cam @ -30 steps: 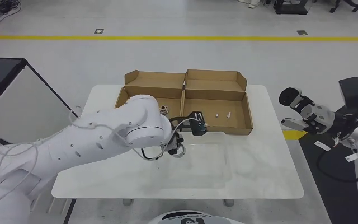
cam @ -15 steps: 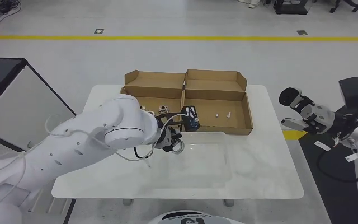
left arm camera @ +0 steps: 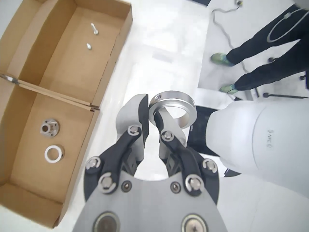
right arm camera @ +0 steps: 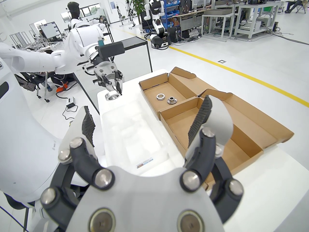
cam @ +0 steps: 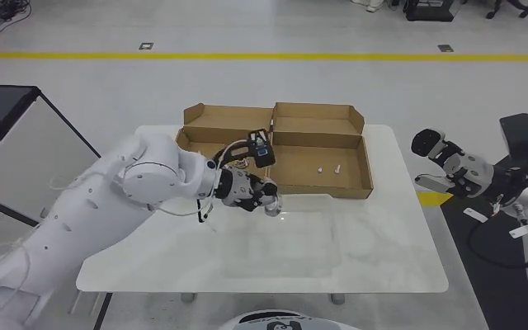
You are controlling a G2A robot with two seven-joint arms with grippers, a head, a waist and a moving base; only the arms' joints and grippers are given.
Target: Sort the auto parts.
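A silver metal ring (left arm camera: pixel 172 108) is pinched by its rim in my left gripper (left arm camera: pixel 150 107), which is shut on it. In the top view that gripper (cam: pixel 270 200) hangs just in front of the cardboard box (cam: pixel 318 124), near its divider. The right wrist view has the same ring (right arm camera: pixel 111 95) off the table under the left gripper (right arm camera: pixel 115 90). The box's left compartment holds a flange (left arm camera: pixel 49 127) and a white-faced ring (left arm camera: pixel 53 154). Two bolts (left arm camera: pixel 94 28) lie in the right compartment. My right gripper (right arm camera: pixel 146 115) is open and holds nothing, off the table's right side (cam: pixel 441 161).
A shallow clear tray (cam: pixel 309 239) sits on the white table (cam: pixel 388 264) in front of the box. The box's flaps stand open at the back. A person's legs (left arm camera: pixel 256 56) stand on the floor beyond the table's edge.
The left arm has swung to the left and its wrist has turned. The gripper with the ring has shifted slightly right and toward the box. The right arm has not moved.
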